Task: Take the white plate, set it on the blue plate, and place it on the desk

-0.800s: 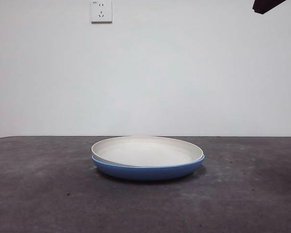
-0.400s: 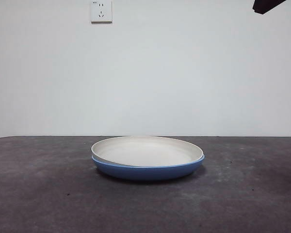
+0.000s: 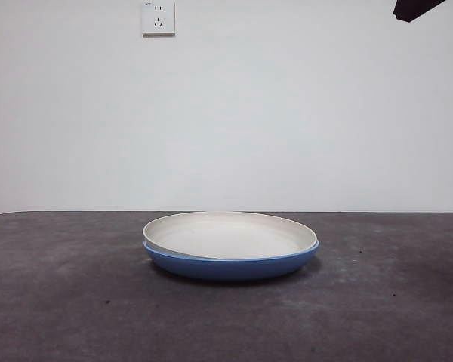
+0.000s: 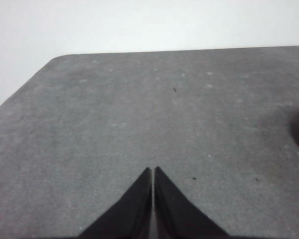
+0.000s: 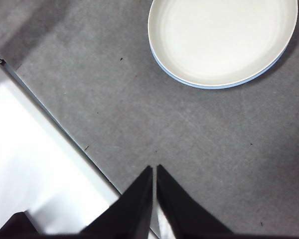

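At worktop (image 3: 75, 302) centre, white plate (image 3: 230, 235) nested in blue plate (image 3: 230, 265), slightly askew, left gripper (image 4: 153, 172) and right gripper (image 5: 154, 169) both clenched, empty, well apart from plates, white plate at 1 o'clock of right gripper

A round cream-white plate (image 5: 222, 37) sits nested inside a blue plate (image 5: 224, 84), whose rim shows as a thin blue crescent along one side. Both rest on a mottled grey table (image 5: 199, 149). The right gripper (image 5: 154, 172), jaws closed together, hangs above bare table near the table's edge, well apart from the plates.
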